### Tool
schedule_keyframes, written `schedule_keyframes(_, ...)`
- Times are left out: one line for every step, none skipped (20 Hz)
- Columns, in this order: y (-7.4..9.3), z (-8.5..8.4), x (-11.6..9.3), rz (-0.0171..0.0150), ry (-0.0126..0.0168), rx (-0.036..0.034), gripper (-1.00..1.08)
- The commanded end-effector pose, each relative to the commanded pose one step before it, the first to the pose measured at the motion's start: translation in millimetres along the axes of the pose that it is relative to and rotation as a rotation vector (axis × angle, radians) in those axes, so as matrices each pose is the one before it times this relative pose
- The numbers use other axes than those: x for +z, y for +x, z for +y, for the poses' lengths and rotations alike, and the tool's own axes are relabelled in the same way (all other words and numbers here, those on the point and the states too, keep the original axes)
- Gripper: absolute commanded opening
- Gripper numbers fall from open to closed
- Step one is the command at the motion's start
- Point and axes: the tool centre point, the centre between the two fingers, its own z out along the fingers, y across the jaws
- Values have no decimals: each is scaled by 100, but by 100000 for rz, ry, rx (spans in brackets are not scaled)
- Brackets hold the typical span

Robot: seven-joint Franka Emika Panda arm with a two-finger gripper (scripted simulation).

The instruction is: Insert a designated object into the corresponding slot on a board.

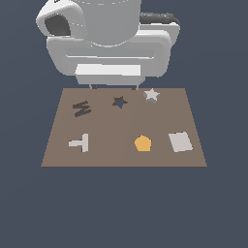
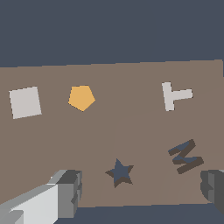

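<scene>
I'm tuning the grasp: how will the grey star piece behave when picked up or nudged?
The grey star piece lies flat on the board, so it probably slides, not rolls. It looks thin and rigid, likely light. Its points leave little edge for the open gripper.

The arm (image 1: 109, 43) is glossy white, with bulky rounded shells and one dark oval recess on its side. The gripper (image 2: 140, 192) has a pale grey body and darker grey, blocky fingers (image 2: 70, 192).

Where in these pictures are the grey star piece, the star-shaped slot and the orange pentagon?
grey star piece (image 1: 151, 95), exterior view, on its centre.
star-shaped slot (image 2: 119, 172), wrist view, on the dark middle of the hole.
orange pentagon (image 1: 143, 143), exterior view, on its flat top face.
</scene>
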Motion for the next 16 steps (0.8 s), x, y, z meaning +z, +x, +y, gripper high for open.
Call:
schedule_keyframes(0, 1, 0, 0, 0, 0, 100)
schedule_keyframes(0, -17, 8, 0, 0, -98, 100)
schedule_keyframes(1, -28, 25, -3, 3, -258, 100)
schedule_keyframes(2, -54, 42, -6, 6, -442, 100)
schedule_keyframes(3, -74, 59, -8, 8, -618, 100)
schedule_keyframes(4, -97, 75, -10, 10, -796, 100)
schedule_keyframes(5, -118, 92, -13, 12, -974, 100)
schedule_keyframes(5, -139, 109, -15, 15, -1151, 100)
schedule_keyframes(6, -162, 126, -17, 17, -1332, 100)
schedule_keyframes(7, -183, 143, -20, 19, -1511, 100)
schedule_keyframes(7, -205, 160, -22, 21, -1693, 100)
schedule_keyframes(8, -228, 177, -24, 23, -1876, 100)
schedule_keyframes(8, -251, 195, -27, 25, -2059, 100)
schedule_keyframes(8, -273, 212, -29, 28, -2244, 100)
schedule_keyframes(9, -295, 229, -31, 30, -2428, 100)
schedule_keyframes(9, -318, 247, -34, 32, -2616, 100)
